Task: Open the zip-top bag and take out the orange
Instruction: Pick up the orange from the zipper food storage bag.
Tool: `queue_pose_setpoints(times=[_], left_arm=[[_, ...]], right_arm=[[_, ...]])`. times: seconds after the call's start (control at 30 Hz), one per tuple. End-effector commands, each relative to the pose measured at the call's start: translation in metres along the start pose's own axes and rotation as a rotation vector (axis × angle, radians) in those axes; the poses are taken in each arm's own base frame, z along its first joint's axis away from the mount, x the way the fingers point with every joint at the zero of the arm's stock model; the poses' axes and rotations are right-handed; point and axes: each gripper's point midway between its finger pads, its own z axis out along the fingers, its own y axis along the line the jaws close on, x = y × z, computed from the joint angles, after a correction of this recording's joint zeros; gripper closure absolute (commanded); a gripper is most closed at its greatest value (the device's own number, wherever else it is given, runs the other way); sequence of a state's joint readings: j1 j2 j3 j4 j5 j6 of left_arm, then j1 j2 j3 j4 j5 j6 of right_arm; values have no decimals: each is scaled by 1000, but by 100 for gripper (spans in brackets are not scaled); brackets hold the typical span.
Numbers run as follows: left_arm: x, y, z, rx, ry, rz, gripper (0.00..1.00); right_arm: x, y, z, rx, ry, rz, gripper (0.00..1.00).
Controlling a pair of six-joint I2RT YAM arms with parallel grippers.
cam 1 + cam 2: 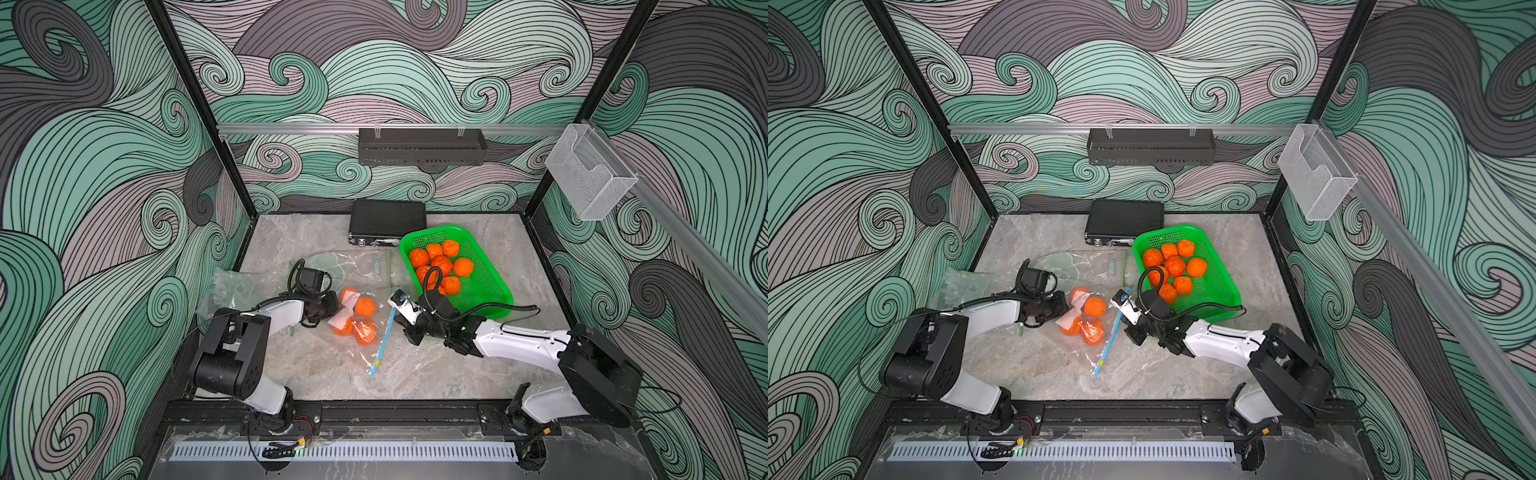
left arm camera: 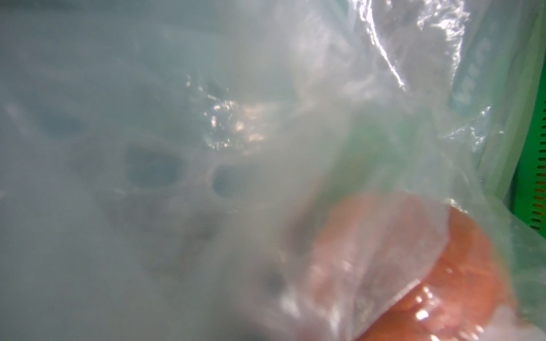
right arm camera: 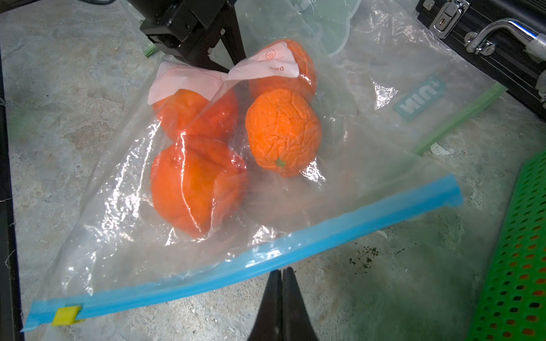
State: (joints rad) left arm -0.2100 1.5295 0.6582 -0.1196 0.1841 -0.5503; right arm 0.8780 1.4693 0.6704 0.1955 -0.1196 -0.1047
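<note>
We are anchoring the bag point(image 1: 368, 353) at 9 o'clock, left gripper point(image 1: 337, 311) clamped on it; right gripper point(image 3: 282, 273), closed empty, is above the zipper strip point(image 3: 295, 239) at 3 o'clock. Oranges point(image 3: 283, 133) are sitting inside.

Left arm point(image 1: 286, 311) and right arm point(image 1: 519, 343): white rounded link shells between blocky black joint housings point(image 1: 598, 370). Left wrist carries a black camera box point(image 1: 307, 277). On the right arm: ribbed black hose point(image 1: 490, 308), small green light point(image 1: 462, 328), white wrist plate point(image 1: 406, 308) with a blue spot. Right fingers point(image 3: 273, 304): black, tapering to points. Yellow plug point(image 1: 547, 431) at the right base.
</note>
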Motion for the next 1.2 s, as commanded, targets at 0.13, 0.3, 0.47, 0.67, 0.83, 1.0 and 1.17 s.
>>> queue_pose_setpoints(times=[0.13, 0.3, 0.47, 0.67, 0.83, 1.0, 1.17], left_arm=[[19, 16, 5, -66, 80, -8, 100], [19, 16, 5, -65, 79, -8, 100], [20, 16, 5, -64, 81, -8, 100], [19, 15, 5, -63, 81, -7, 100], [19, 15, 5, -61, 81, -6, 100], [19, 15, 5, -60, 81, -7, 100], [19, 15, 5, -60, 81, -6, 100]], right_arm=[[-13, 10, 10, -53, -7, -6, 96], [-16, 20, 17, -117, -1, -14, 95], [-9, 36, 30, -208, 14, -13, 84], [0, 63, 41, -312, 37, -85, 61], [4, 82, 42, -373, 18, -162, 32], [-4, 76, 52, -279, -10, -209, 13], [-22, 74, 62, -264, -35, -186, 9]])
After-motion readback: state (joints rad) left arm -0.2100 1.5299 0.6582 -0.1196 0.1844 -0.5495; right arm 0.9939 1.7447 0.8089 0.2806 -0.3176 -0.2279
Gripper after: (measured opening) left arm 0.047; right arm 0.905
